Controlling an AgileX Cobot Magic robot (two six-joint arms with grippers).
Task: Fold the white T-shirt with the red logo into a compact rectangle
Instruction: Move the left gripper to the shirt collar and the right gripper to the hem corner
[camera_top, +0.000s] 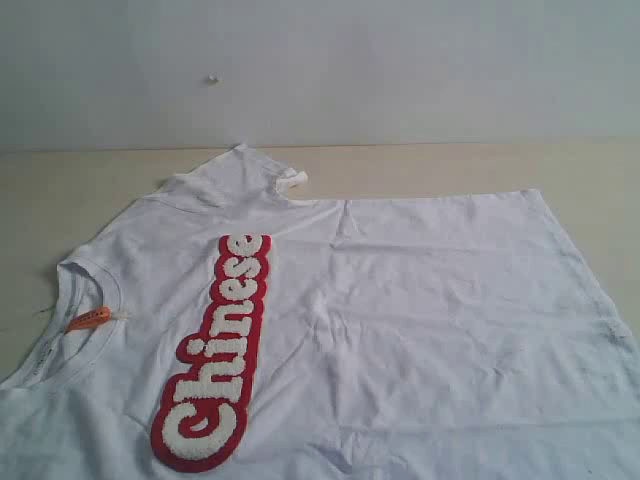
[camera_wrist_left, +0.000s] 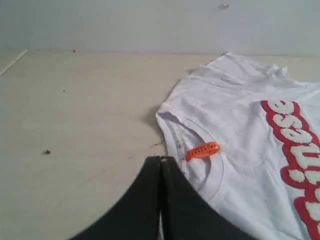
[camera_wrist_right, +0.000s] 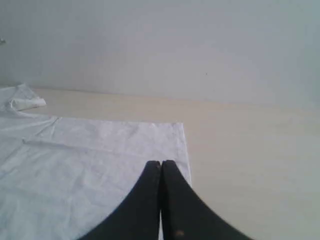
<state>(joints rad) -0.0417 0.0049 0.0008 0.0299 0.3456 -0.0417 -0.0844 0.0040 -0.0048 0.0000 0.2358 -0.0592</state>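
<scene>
Showing one red logo (camera_top: 215, 360), one white T-shirt (camera_top: 420, 300) lies spread; left end effector (camera_wrist_left: 161, 160), right end effector (camera_wrist_right: 161, 164) both closed.

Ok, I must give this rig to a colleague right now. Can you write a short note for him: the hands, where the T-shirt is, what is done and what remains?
Left hand: shut, holding nothing, pointed at the collar beside the orange neck tag.
Right hand: shut, holding nothing, pointed at the hem corner.
White T-shirt: spread on the table, red logo facing up, collar on the left of the exterior view. The far sleeve is crumpled.
Done: no fold is visible.
Left: smooth the sleeve, then make every fold to a compact rectangle.
</scene>
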